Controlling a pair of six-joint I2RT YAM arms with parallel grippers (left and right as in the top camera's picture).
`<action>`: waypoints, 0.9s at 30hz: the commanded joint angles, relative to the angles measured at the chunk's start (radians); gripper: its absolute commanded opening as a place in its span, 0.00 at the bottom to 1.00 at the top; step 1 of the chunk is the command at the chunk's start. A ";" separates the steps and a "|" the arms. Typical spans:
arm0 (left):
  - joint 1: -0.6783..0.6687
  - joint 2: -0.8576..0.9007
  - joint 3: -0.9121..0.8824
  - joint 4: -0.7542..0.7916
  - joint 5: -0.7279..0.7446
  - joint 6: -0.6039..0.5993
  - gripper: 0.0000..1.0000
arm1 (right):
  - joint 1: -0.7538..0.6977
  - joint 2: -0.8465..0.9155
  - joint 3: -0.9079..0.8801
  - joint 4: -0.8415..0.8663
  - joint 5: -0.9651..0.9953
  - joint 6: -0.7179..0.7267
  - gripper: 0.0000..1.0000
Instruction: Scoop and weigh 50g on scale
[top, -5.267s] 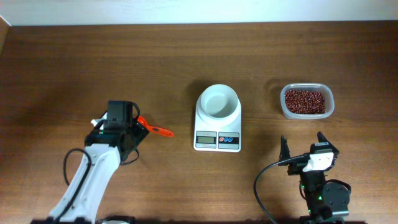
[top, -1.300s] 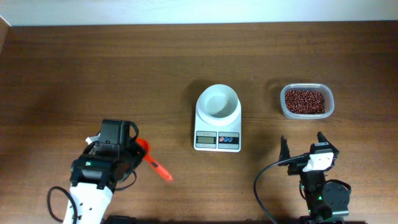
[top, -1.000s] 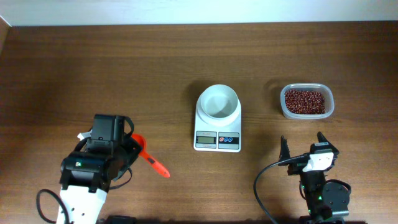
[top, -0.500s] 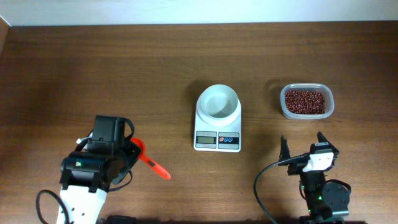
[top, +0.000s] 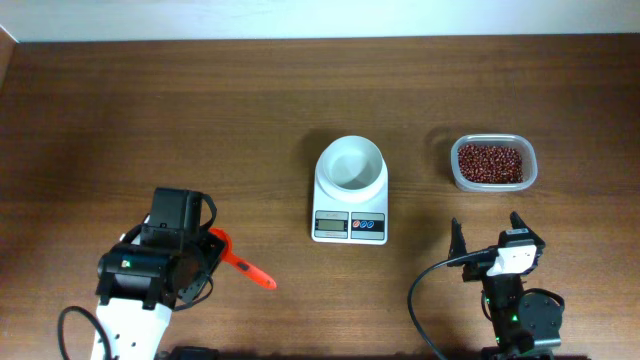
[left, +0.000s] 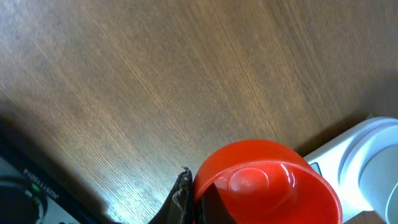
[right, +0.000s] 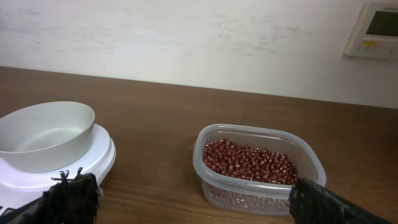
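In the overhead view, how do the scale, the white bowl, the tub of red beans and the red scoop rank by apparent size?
Largest to smallest:
1. scale
2. tub of red beans
3. white bowl
4. red scoop, partly hidden

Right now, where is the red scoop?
In the overhead view the scoop is at the front left, gripped in the left claw, left of the scale and not touching it.
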 joint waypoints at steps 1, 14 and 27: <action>-0.003 -0.008 0.014 -0.006 -0.012 -0.074 0.00 | 0.010 -0.010 -0.009 -0.001 0.008 -0.004 0.99; -0.003 -0.008 0.014 -0.032 -0.010 -0.074 0.00 | 0.010 -0.010 -0.009 -0.002 0.009 -0.004 0.99; -0.003 -0.008 0.014 -0.057 -0.011 -0.074 0.00 | 0.010 -0.010 -0.009 -0.001 0.009 -0.004 0.99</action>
